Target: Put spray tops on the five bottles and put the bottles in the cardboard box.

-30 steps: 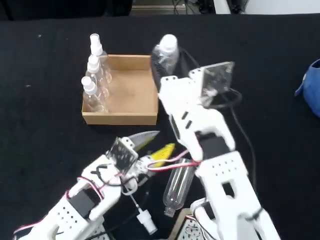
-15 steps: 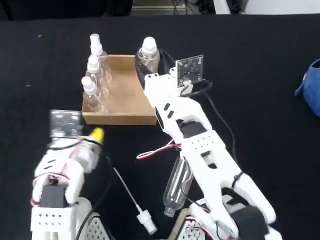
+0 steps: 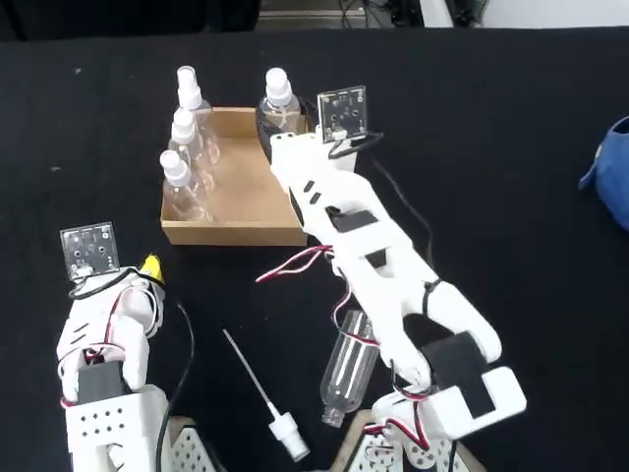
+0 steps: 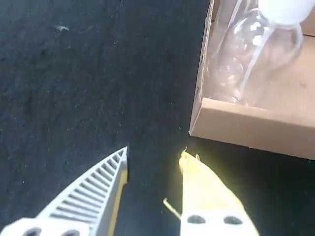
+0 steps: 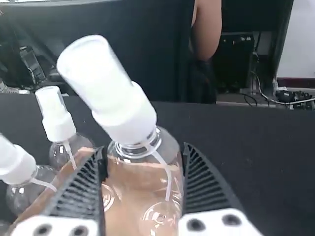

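**Right hand** [image 5: 142, 153]: pinching the fourth bottle [image 3: 278, 98], one finger on either side of its body just below the neck. Its spray top is fitted. The bottle sits at the far right corner of the cardboard box [image 3: 241, 182], leaning slightly between the fingers. Whether its base touches the box floor cannot be determined. Judged reason for this position: the left side of the box is already occupied, so the right side is the free space.

**Stowed items:** three capped bottles [image 3: 184, 133] stand in a row along the left wall of the box, from near to far.

**Left hand** [image 4: 153, 155]: fingers spread with nothing between them. It is low over the bench [image 3: 511, 147], just near of the box's near left corner and well apart from the loose parts.

**Outstanding items:** the uncapped bottle [image 3: 349, 366] lies on its side at the near edge, beside the right arm's base, with its neck pointing near. The loose spray top [image 3: 283, 430] lies just to its left, not touching it, with its dip tube pointing far and left.

**Assessment:**
- Four of the five bottles are capped, and the fourth is being placed.
- The last bottle will likely need one hand to steady it while the other feeds the tube into the neck.
- A bottle lying on its side may roll, and the tube is thin.
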Tool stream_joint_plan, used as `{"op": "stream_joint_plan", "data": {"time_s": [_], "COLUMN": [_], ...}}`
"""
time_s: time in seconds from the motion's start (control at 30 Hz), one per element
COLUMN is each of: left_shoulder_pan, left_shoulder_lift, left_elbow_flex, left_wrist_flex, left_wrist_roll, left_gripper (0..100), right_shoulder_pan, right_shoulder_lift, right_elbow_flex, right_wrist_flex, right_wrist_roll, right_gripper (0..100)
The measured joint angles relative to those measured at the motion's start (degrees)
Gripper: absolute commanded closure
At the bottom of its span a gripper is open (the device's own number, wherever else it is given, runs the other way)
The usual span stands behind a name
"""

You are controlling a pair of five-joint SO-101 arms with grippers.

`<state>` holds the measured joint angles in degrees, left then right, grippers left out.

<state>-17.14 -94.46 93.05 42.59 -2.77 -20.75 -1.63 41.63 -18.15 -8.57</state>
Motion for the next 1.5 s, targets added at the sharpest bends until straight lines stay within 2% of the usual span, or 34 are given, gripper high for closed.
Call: {"op": "stream_joint_plan", "data": {"time_s": [0.4,0.7,1.17,1.5], "left_shoulder_pan": [-0.35,-0.35,-0.35,-0.35], "left_shoulder_lift": [0.00,0.00,0.00,0.00], "left_elbow_flex": [0.00,0.00,0.00,0.00], "left_wrist_flex": [0.00,0.00,0.00,0.00], "left_wrist_roll": [0.00,0.00,0.00,0.00], "left_gripper": [97,97,97,97], "right_shoulder_pan": [0.09,-0.09,-0.79,-0.97], "right_shoulder_lift": [5.54,11.08,16.62,24.26], "right_elbow_flex": [-0.35,0.09,0.09,-0.09], "right_wrist_flex": [-0.35,-14.95,-16.97,-28.40], "right_wrist_roll": [0.00,0.00,0.00,-0.09], "right_gripper": [98.8,98.8,98.7,98.7]}}
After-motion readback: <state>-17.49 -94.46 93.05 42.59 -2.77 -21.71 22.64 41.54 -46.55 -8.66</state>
